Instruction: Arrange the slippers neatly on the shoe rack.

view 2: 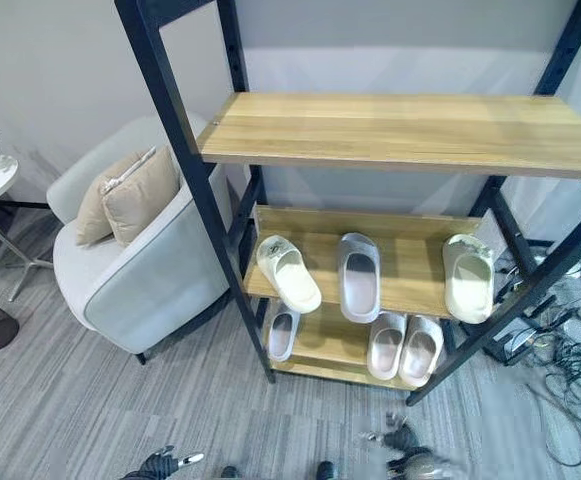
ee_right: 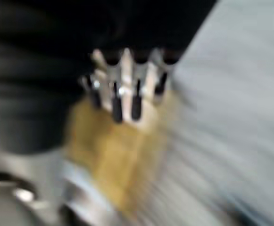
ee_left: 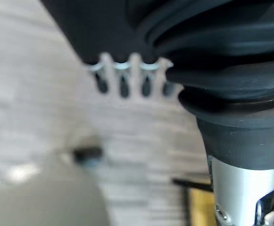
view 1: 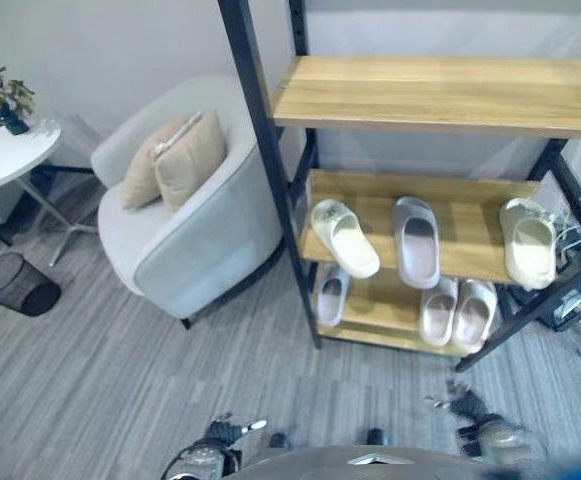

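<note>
The shoe rack (view 1: pixel 440 95) has a black frame and wooden shelves, and its top shelf is bare. On the middle shelf lie a cream slipper (view 1: pixel 344 237) at the left, angled, a grey slipper (view 1: pixel 416 240) in the middle and another cream slipper (view 1: pixel 529 241) at the right end. The bottom shelf holds one pale slipper (view 1: pixel 332 295) at the left and a pinkish pair (view 1: pixel 457 312) side by side. My left hand (view 1: pixel 215 440) and right hand (view 1: pixel 480 415) hang low over the floor in front of the rack. Their fingers (ee_left: pixel 122 77) (ee_right: pixel 125 89) are straight and hold nothing.
A light grey armchair (view 1: pixel 195 230) with two beige cushions stands left of the rack. Further left are a round white table (view 1: pixel 5 155) with a plant and a black mesh bin (view 1: pixel 15 283). Cables (view 2: pixel 570 390) lie on the floor to the right of the rack.
</note>
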### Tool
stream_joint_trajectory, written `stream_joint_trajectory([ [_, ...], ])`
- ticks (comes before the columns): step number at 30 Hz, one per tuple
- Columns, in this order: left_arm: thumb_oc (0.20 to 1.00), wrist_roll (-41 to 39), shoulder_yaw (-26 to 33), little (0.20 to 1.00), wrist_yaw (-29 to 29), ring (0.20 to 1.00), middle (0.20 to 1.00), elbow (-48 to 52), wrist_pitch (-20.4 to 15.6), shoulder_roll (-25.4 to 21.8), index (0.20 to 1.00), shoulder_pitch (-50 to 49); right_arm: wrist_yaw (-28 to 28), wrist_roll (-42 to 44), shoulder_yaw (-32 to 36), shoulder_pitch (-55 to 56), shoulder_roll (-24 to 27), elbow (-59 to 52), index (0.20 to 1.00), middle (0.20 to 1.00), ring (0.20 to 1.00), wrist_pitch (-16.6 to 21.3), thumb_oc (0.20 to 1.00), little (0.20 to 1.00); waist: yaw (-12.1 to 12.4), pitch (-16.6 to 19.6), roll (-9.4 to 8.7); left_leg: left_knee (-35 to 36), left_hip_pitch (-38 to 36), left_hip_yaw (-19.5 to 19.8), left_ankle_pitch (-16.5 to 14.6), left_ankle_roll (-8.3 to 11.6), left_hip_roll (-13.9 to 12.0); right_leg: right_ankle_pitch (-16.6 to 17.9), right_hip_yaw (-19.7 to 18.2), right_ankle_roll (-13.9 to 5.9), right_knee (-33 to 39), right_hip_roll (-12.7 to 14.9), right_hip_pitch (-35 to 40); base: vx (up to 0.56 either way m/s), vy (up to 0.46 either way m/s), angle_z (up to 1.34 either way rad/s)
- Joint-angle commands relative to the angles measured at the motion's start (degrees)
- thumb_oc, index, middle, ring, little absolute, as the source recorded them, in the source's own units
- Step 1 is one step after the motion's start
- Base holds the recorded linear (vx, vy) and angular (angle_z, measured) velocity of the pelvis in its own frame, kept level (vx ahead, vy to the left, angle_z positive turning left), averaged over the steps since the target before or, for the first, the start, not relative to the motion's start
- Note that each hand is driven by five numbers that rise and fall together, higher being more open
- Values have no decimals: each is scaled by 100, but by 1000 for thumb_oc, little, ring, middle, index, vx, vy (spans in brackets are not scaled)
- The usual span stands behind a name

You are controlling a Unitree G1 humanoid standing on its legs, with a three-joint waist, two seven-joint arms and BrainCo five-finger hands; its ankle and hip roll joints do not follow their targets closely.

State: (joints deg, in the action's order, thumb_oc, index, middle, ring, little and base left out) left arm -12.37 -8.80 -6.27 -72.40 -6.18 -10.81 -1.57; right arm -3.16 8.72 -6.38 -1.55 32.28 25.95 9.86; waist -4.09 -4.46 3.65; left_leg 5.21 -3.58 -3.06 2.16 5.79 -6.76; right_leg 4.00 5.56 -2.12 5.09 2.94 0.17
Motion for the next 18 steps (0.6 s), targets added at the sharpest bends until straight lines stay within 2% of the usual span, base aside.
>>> stream_joint_trajectory([
  [1,1000,115,123,1000,61,1000,1000,-463,-197,-212,1000,307,149,476,-500,264,-1133,2963,1000,1000,1000,-32,1000,1000,214,153,-442,-21,-17,24,-97,-74,-45,-508,-81,-474,-254,508,367,-4,52,-61],
  [2,1000,115,124,1000,62,1000,1000,-463,-197,-214,1000,308,149,476,-502,262,-1135,2966,1000,1000,1000,-30,1000,1000,214,152,-444,-21,-18,23,-97,-74,-45,-507,-83,-475,-253,508,367,2,96,-32],
  [3,1000,186,237,1000,95,1000,1000,-427,-202,-251,1000,134,61,-23,-536,386,-864,1627,1000,1000,1000,265,1000,1000,188,144,-430,-21,-61,-49,-168,-115,20,-473,-98,-542,-232,581,384,4,102,-36],
  [7,1000,318,170,1000,62,1000,1000,-469,-209,-183,1000,196,-108,-176,-546,254,-933,2162,1000,1000,1000,333,1000,1000,174,164,-402,-21,-26,-65,-194,-139,68,-434,-75,-576,-204,625,358,-10,65,-8],
  [8,1000,407,83,1000,16,1000,1000,-480,-194,-111,1000,267,-187,-329,-686,75,-1093,2457,1000,1000,1000,276,1000,1000,185,168,-386,-21,2,-71,-215,-155,109,-415,-53,-591,-177,657,356,-12,58,1],
  [11,1000,388,8,1000,2,1000,1000,-469,-194,-67,1000,330,-154,-436,-815,64,-1163,2530,1000,1000,1000,216,1000,1000,188,163,-395,-21,12,-82,-228,-172,143,-388,-39,-603,-141,689,373,-17,54,2],
  [15,1000,214,114,1000,-74,1000,1000,-376,-242,4,1000,269,-103,-976,-1134,1067,-1187,264,1000,1000,1000,296,1000,1000,79,88,-425,-21,44,-150,-218,-180,155,-367,-87,-612,-139,702,329,-33,33,4],
  [18,1000,121,170,1000,-234,1000,1000,-347,-345,115,1000,221,1,-1508,-1615,1794,-1170,-633,1000,1000,1000,500,1000,1000,-19,34,-432,-21,87,-210,-170,-180,139,-322,-153,-623,-157,700,252,-67,27,-8],
])
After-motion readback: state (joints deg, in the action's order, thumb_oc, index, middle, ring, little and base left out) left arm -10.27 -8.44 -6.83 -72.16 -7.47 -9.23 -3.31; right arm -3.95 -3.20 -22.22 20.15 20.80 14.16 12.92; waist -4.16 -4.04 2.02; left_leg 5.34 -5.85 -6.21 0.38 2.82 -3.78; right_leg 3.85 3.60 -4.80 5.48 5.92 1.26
